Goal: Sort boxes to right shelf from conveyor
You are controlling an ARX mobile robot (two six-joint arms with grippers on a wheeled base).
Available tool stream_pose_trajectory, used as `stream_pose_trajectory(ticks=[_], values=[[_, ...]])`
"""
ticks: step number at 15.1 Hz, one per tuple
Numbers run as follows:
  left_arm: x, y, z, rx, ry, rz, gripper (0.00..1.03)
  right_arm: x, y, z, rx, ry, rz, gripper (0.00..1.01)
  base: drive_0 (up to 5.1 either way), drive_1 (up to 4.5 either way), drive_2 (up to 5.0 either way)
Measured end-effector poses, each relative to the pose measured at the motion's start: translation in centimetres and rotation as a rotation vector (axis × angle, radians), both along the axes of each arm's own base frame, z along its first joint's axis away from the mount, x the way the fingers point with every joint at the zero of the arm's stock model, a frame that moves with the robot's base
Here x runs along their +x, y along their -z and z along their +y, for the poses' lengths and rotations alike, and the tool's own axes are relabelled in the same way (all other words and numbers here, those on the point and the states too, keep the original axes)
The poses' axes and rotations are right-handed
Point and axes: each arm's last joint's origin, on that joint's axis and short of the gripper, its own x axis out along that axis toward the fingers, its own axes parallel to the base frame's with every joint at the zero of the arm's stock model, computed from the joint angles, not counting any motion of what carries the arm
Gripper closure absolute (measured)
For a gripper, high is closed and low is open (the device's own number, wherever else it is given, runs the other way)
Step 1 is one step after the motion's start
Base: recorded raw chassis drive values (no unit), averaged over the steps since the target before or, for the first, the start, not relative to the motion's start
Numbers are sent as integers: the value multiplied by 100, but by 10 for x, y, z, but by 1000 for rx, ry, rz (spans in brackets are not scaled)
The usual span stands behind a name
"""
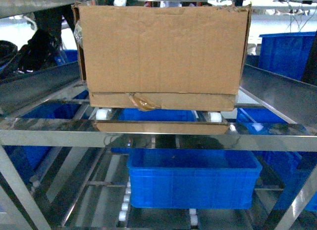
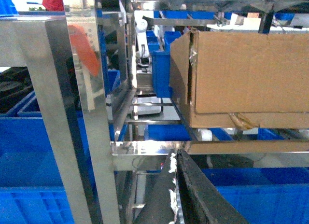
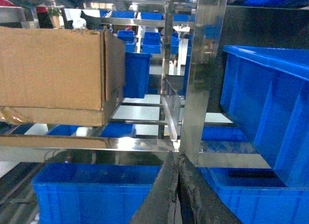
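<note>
From where I sit, the cardboard box (image 1: 161,56) is already on the upper tier of the right shelf (image 1: 148,137), its bottom resting on the small white roller wheels (image 1: 102,114) just behind the front steel rail, with the crumpled tape scrap (image 1: 141,101) facing me at the bottom seam. Neither arm shows in the head view. In the left wrist view the left tool (image 2: 176,185) is down below the front rail and well apart from the box, its fingers pressed together with nothing between them; the right tool (image 3: 176,195) looks the same in its own wrist view, fingers together and empty, just beside the steel upright (image 3: 203,74). So I judge the box to be placed and released, and the step in hand is to finish the placement cleanly and back away. To do that well I would first check the seating: the box looks square to the rail and fairly centred between the sloping side panels, but its front flap sits close to the rail edge, so a gentle push deeper along the rollers might make it safer. I would then draw both arms straight back and keep them low, minding the upright on the right and the shelf post (image 2: 58,113) on the left. A blue crate (image 1: 193,178) sits on the tier beneath. The conveyor is not in view.
</note>
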Motion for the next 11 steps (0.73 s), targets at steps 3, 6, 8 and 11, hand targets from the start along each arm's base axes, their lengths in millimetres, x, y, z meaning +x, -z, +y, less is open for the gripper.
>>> stream_pose_trajectory(ticks=[3, 6, 8, 11], values=[[0, 0, 0, 0, 0, -2, 101, 0, 1, 0, 0, -1, 9, 99, 0, 0, 0], [0, 0, 0, 0, 0, -2, 84, 0, 1, 0, 0, -1, 10, 81, 0, 0, 0], [0, 0, 0, 0, -1, -3, 51, 0, 1, 0, 0, -1, 10, 48, 0, 0, 0], [0, 0, 0, 0, 0, -2, 8, 0, 1, 0, 0, -1, 10, 4, 0, 0, 0]])
